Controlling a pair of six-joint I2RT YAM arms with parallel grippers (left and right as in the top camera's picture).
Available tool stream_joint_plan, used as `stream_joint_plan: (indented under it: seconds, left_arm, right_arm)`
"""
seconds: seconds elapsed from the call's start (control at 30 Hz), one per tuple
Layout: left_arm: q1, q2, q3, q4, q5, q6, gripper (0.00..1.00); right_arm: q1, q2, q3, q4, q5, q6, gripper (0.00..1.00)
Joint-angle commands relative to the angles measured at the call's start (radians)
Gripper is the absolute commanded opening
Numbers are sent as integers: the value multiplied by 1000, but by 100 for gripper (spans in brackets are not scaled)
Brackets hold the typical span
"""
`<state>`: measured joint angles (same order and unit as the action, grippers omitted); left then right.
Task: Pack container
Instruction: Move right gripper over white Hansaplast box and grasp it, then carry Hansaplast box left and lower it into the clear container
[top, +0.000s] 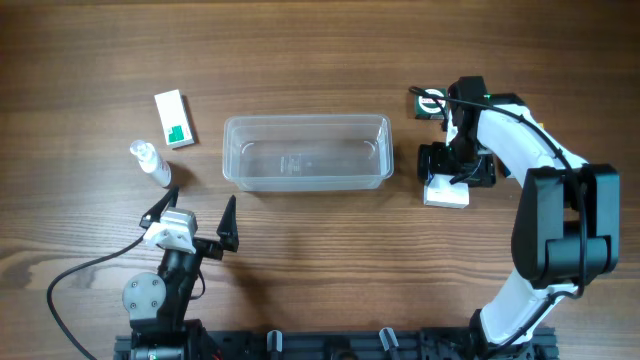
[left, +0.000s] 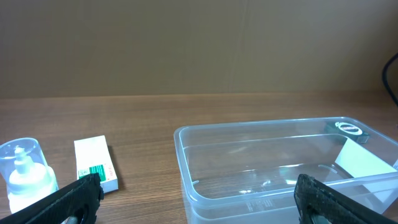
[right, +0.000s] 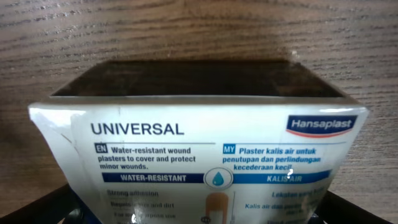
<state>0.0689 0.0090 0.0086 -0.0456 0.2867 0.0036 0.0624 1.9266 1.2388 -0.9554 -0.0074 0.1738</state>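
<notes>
The plaster box (right: 199, 162) fills the right wrist view. Its white face carries the words "UNIVERSAL" and "Hansaplast", and a dark shadow lies on the wood behind it. The right gripper (top: 452, 178) is starting to close around this box. One dark finger shows at each lower corner of the frame, by the box's sides. In the overhead view the box lies white beneath the gripper, just beside the right short end of the container (top: 240, 150) and apart from it.

The left gripper (top: 197, 215) stands spread wide and holds nothing. Its fingers (left: 68, 199) appear at the lower left and lower right of the left wrist view. It sits near the front edge of the table (top: 320, 60), in front of the container's left end.

Beyond the left finger lies a small bottle (top: 151, 163) with a clear cap. A white and green carton (top: 174, 119) lies flat just behind it. Both are to the left of the container and do not touch it.

The container rests upright at the table's centre with its long sides running left to right, between the two arms.

Farthest back on the right, a small dark pack (top: 430, 103) with a round white and green mark lies beside the right arm.
</notes>
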Motion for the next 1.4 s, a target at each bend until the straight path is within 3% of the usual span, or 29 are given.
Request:
stream_joint_plan:
  seconds: [0.0,0.13,0.27,0.43,0.6,0.83,0.93,1.1,1.37]
  left_arm:
    - [8,-6,-3,-4,12,15,100]
    - [8,-6,-3,-4,12,15,100]
    - [8,-6,-3,-4,12,15,100]
    - [8,-6,-3,-4,12,15,100]
    - [8,-6,-3,-4,12,15,100]
    - [8,-6,-3,-4,12,15,100]
    - [8,-6,-3,-4,12,15,100]
    - [8,-6,-3,-4,12,15,100]
    - [8,-6,-3,-4,12,15,100]
  right_arm:
    - [2,14,-6,18,-16,10,91]
    - [2,14,-6,32,-16,13,77]
    - [2,14,-6,32,-16,14,70]
    - [2,14,37,-2,-17,17,70]
    - [2,13,204,-108,-21,16,70]
    - [21,12,603,-370,-183,13,70]
    - [103,11,763,-418,-265,13,70]
    - [279,14,785,-369,-243,27,70]
    - [458,15,761,-361,-13,292,70]
